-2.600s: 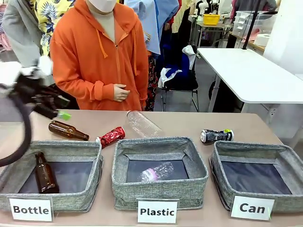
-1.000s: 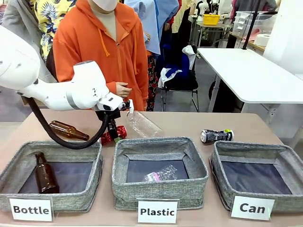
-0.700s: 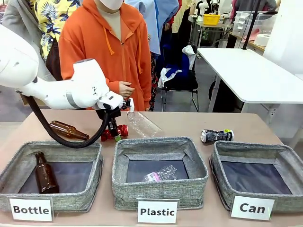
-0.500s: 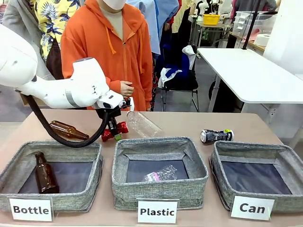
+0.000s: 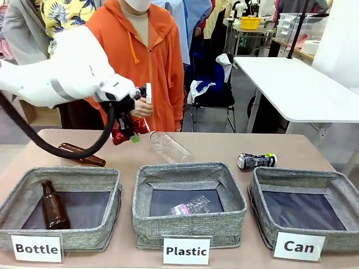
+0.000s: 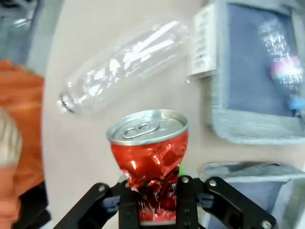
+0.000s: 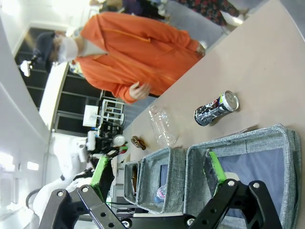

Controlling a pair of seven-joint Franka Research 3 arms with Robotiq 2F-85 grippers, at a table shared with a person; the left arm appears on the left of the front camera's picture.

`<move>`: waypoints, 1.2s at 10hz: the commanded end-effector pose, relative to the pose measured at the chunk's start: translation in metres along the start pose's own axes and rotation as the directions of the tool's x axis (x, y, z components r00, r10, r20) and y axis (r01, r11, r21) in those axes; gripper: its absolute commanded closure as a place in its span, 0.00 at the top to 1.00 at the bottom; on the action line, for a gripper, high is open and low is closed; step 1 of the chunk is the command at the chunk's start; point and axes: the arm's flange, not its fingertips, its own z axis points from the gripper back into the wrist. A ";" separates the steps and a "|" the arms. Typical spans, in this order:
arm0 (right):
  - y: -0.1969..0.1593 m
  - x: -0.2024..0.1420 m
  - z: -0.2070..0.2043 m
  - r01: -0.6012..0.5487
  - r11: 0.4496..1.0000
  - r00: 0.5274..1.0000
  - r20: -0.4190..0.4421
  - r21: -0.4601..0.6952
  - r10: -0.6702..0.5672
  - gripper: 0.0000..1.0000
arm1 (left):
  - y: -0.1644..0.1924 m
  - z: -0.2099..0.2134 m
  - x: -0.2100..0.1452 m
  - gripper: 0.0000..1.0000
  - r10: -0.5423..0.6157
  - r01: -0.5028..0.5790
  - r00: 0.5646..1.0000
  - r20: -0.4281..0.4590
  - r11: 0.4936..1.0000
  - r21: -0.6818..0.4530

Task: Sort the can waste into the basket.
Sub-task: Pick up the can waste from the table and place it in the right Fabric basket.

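Observation:
My left gripper [image 5: 127, 130] is shut on the crushed red can [image 5: 124, 129] and holds it in the air over the table's far left part, in front of the person in orange. In the left wrist view the red can [image 6: 149, 149] stands silver end up, its lower part clamped in my left gripper [image 6: 156, 193]. The black can [image 5: 256, 161] lies on its side on the table just behind the grey Can basket [image 5: 259, 197] at the right. My right gripper [image 7: 159, 171] is open and holds nothing, with the Can basket [image 7: 289, 157] and the black can [image 7: 217, 109] beyond it.
The Plastic basket [image 5: 189, 226] holds a clear bottle and the Bottle basket [image 5: 106, 193] a brown one. A clear plastic bottle [image 5: 168, 147] and a brown glass bottle [image 5: 84, 157] lie on the table behind them. The person [image 5: 140, 61] stands at the far edge.
My left gripper, shut on the red can, has lifted it off the table and carried it up and slightly left. The black can and the baskets have not moved.

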 end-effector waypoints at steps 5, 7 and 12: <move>-0.001 0.002 -0.002 -0.026 0.999 0.999 0.023 0.023 0.026 1.00 | -0.165 0.099 -0.084 0.00 -0.198 0.203 0.978 0.065 0.975 -0.086; -0.001 0.002 -0.002 -0.026 0.999 0.999 0.023 0.023 0.026 1.00 | -0.156 0.088 -0.064 0.00 -0.168 0.174 0.984 0.054 0.976 -0.128; -0.001 0.002 -0.002 -0.026 0.999 0.999 0.023 0.023 0.026 1.00 | -0.132 0.063 -0.029 0.23 -0.235 0.322 0.909 0.344 0.921 -0.221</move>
